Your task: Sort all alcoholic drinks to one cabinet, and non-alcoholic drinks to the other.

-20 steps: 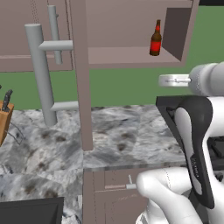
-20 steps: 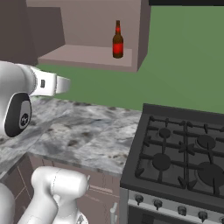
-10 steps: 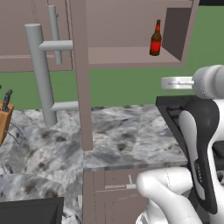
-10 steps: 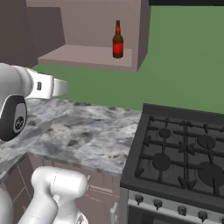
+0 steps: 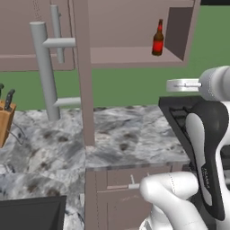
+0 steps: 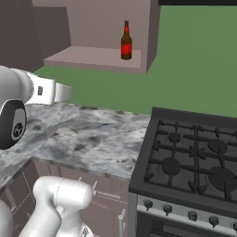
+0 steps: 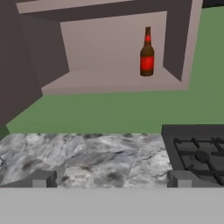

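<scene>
Cut off, hidden or too small to read

The knife block (image 5: pixel 5 117) is cut by the left edge of the left base view. The arm hides most of the stove (image 5: pixel 177 117) there, and in the right base view the stove (image 6: pixel 194 162) runs off the right edge. The print on the bottle (image 7: pixel 147 53) label is too small to read. The fingertips (image 7: pixel 41 179) barely clear the hand view's bottom.

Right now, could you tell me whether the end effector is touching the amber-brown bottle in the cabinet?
Apart. In the hand view the end effector hangs open low over the counter, with clear space before the amber-brown bottle on the cabinet shelf.
</scene>
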